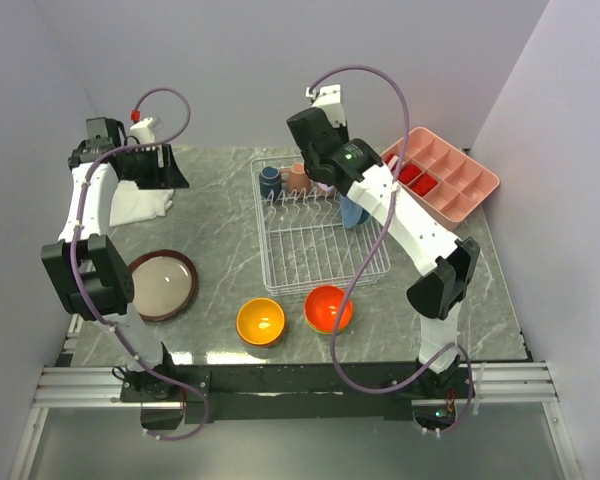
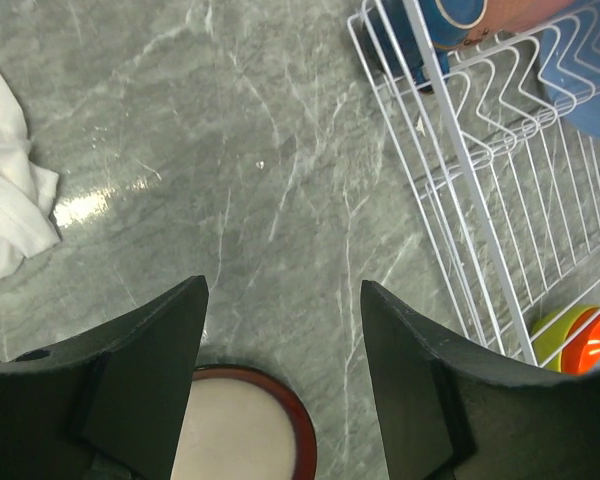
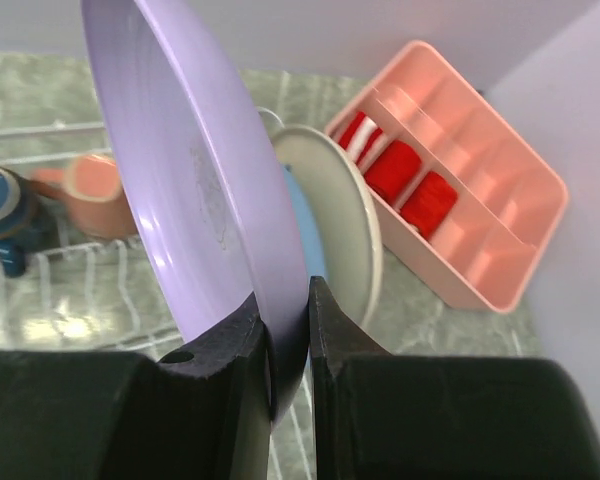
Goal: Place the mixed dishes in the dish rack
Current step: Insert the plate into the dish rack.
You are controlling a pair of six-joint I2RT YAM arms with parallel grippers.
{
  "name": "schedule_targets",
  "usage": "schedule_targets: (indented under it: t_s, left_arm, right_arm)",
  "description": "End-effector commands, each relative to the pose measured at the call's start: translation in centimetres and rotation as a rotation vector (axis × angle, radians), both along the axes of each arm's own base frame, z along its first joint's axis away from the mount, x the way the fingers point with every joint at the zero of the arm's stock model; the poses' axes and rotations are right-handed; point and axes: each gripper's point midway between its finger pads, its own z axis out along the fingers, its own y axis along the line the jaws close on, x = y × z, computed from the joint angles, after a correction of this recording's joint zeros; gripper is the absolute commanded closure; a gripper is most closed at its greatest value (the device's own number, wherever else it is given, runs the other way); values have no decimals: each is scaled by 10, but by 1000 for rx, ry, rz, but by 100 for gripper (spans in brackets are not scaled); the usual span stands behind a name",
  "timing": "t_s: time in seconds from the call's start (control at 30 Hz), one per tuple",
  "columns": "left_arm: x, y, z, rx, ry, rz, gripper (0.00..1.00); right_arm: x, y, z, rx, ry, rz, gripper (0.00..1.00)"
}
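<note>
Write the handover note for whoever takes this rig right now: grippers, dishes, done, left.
Left gripper: open, empty, above bare table between the white cloth and the dish rack.
Right gripper: shut on the rim of the lavender plate, held on edge over the rack.
Done: navy cup and pink cup at the rack's far end; blue plate and cream plate standing on edge in it.
Left: seat the lavender plate; then load the dark-red-rimmed plate, orange-yellow bowl and red-orange bowl, all on the table near the arms.
</note>
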Motion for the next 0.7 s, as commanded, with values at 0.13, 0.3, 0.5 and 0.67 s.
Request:
schedule_targets:
  t_s: [0.13, 0.3, 0.5, 0.67]
  left_arm:
    - [0, 2, 2, 11, -30, -3, 31]
    - [-4, 3, -4, 23, -15, -5, 31]
    - [-6, 2, -10, 16, 4, -14, 31]
    - [-6, 3, -13, 27, 10, -17, 31]
  right_arm:
    - [-4, -29, -21, -80, 47, -82, 100]
    - [-2, -25, -39, -112, 95, -68, 100]
    - [1, -24, -70, -134, 182, -51, 100]
    - [-2, -22, -92, -148, 240, -37, 100]
